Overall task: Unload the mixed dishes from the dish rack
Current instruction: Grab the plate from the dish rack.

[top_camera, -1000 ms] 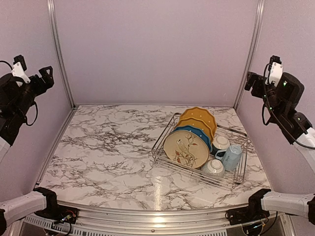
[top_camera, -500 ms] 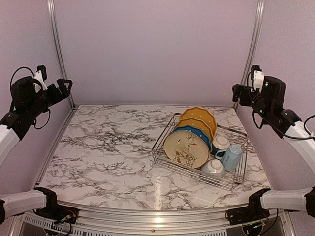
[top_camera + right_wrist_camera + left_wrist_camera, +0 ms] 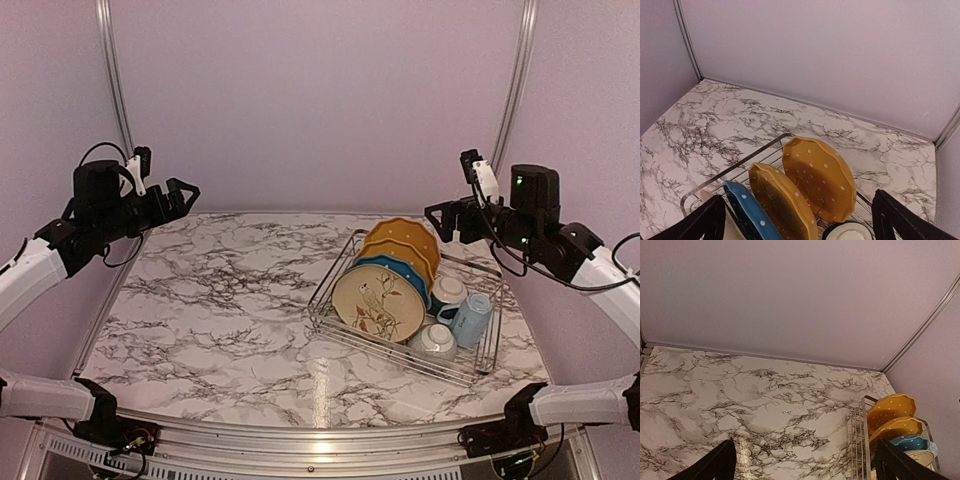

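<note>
A marble-pattern table (image 3: 200,300) is seen, enclosed by plain lilac walls (image 3: 320,100).

The dish rack (image 3: 343,256) is set on the right half of the table, angled to its edges and fully loaded.

The left gripper (image 3: 190,188) is held in the air above the far left corner of the table, well apart from the rack. Its fingers (image 3: 720,465) are spread wide and nothing is gripped.

The right gripper (image 3: 440,222) is held in the air over the rack, above the plates. Its fingers (image 3: 705,220) are also wide apart and nothing is touched.

Four plates are stood on edge in a row in the rack's dividers. Nearest the front is the cream bird-pattern plate (image 3: 377,302), with a bird on a branch painted on it. Behind it is the blue white-dotted plate (image 3: 402,268). Two yellow scalloped dotted plates (image 3: 405,232) are stood at the far end.

The light blue mug (image 3: 470,318) is placed mouth down at the right side of the rack.

Two small dark-and-white bowls are placed beside it, one (image 3: 448,290) on its far side and one (image 3: 435,340) at the near corner.
</note>
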Tool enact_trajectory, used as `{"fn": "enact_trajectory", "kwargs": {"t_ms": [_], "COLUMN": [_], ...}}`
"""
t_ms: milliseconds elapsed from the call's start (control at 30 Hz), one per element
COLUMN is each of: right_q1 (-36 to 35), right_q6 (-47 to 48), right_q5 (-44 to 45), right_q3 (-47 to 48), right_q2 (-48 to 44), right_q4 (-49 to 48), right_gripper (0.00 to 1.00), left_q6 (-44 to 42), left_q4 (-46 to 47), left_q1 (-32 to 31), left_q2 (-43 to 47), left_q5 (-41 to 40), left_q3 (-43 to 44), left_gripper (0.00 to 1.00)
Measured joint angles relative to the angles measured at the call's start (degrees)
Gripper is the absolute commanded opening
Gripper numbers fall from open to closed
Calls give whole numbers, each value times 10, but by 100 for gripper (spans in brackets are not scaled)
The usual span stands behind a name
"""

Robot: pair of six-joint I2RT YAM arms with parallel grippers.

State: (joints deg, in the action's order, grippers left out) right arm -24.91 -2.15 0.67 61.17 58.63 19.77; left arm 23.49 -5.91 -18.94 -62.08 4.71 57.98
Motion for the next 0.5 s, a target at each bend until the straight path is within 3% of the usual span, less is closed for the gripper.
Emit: {"fn": "enact_trajectory", "kwargs": {"t_ms": [267, 500], "right_q1": [-45, -119], "right_q6": [-12, -25], "right_q5": [-87, -75], "right_q3": [35, 45], "right_q2": [51, 78], "right_q4": [100, 177], "right_gripper": [98, 98], "left_q6": [12, 16], "left_q4": [12, 32], "left_q1": [-47, -79], "left_q2": [-35, -83], "left_q5": [-3, -3], "left_q3": [-7, -7], "left_gripper": [99, 99]}}
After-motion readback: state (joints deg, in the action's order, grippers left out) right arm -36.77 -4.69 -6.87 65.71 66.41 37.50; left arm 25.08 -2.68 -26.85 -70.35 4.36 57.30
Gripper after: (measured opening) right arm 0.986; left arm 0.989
